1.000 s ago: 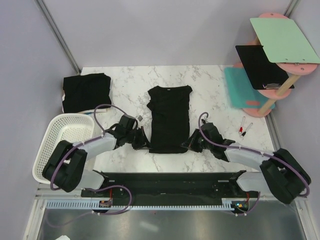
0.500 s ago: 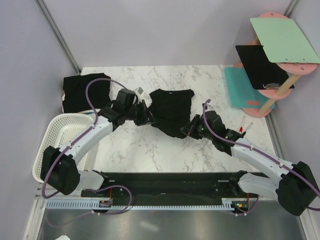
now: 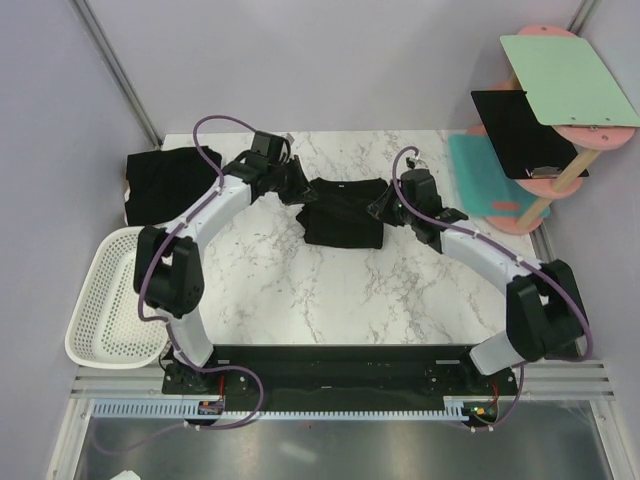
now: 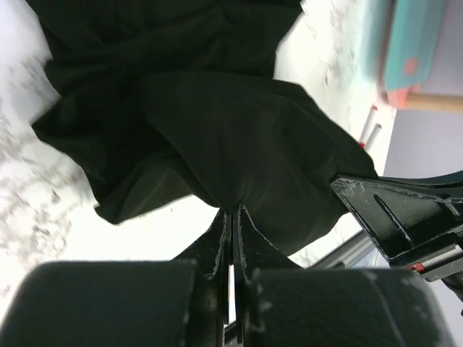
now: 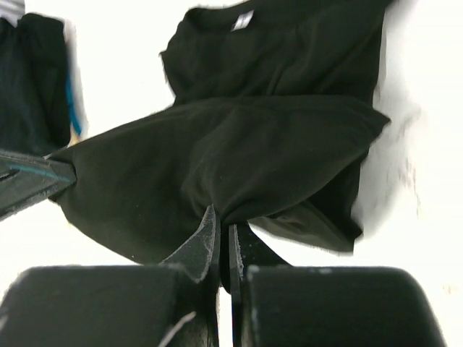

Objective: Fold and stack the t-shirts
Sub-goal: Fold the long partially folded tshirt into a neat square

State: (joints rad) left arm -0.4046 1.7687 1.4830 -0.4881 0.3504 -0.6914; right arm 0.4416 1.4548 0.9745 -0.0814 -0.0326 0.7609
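Marble table [image 3: 300, 290]: t-shirt [image 3: 342, 212] in left pincer [image 4: 233, 214], right pincer [image 5: 221, 220].

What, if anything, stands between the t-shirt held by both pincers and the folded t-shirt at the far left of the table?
Nothing visible lies on the table between the held t-shirt and the folded t-shirt. Only the left arm crosses above that stretch; the left pincer and right pincer are both shut on the held t-shirt.

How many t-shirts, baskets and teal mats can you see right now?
T-shirts: 2 (centre t-shirt, folded t-shirt at rear left)
White basket: 1
Teal mat: 1
Total: 4
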